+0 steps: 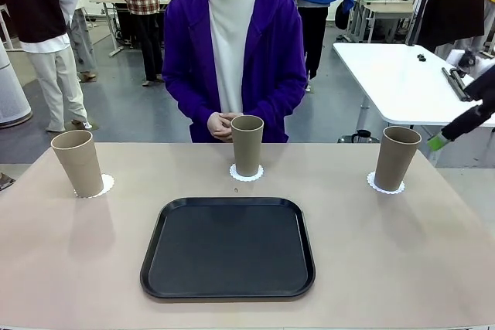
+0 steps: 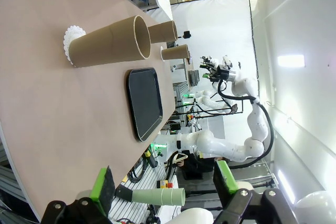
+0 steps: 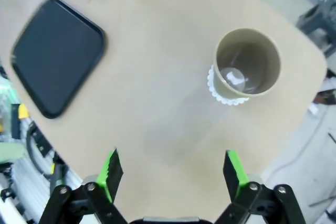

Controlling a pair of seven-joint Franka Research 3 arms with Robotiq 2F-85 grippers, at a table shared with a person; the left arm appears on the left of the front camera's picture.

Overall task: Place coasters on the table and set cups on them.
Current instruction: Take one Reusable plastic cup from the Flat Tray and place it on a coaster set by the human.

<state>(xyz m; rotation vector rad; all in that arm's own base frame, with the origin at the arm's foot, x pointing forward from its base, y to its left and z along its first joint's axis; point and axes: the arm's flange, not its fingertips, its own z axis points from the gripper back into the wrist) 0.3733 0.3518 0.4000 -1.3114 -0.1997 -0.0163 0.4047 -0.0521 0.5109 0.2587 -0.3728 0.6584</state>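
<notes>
Right gripper open and empty, right cup upright on its coaster just ahead of the jaws; left gripper open too, farther off.

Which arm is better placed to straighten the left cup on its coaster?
Left. The left cup sits off-centre on its coaster, on the left arm's side. The left gripper is open and faces it; the right gripper hangs beside the far cup.
</notes>
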